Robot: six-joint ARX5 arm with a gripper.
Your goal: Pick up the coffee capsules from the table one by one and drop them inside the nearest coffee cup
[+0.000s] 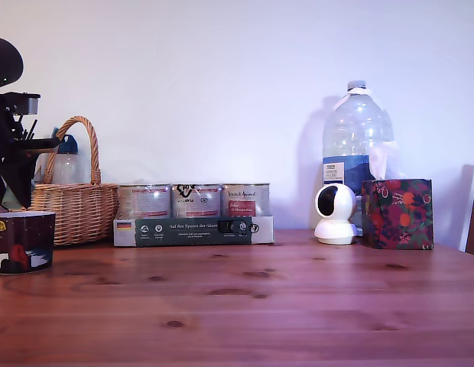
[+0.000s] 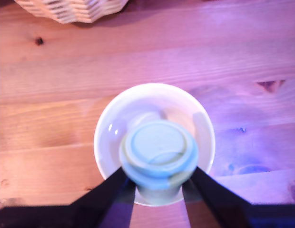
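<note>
In the wrist view, a pale grey-green coffee capsule [image 2: 159,153] is pinched between the two dark fingers of my gripper [image 2: 159,184], rim side toward the camera. It hangs directly over the white inside of the coffee cup [image 2: 105,124], which stands on the wooden table [image 2: 62,71]. In the exterior view the dark maroon cup [image 1: 23,241] sits at the far left of the table [image 1: 298,306]. The black arm [image 1: 11,145] reaches down just above and behind it. The capsule itself cannot be made out in that view.
A wicker basket [image 1: 76,206] stands right behind the cup and shows in the wrist view too [image 2: 71,8]. Three silver cans [image 1: 195,200] sit on a dark green carton mid-table. A white camera [image 1: 335,214], a water bottle [image 1: 358,145] and a patterned tissue box stand at the back right.
</note>
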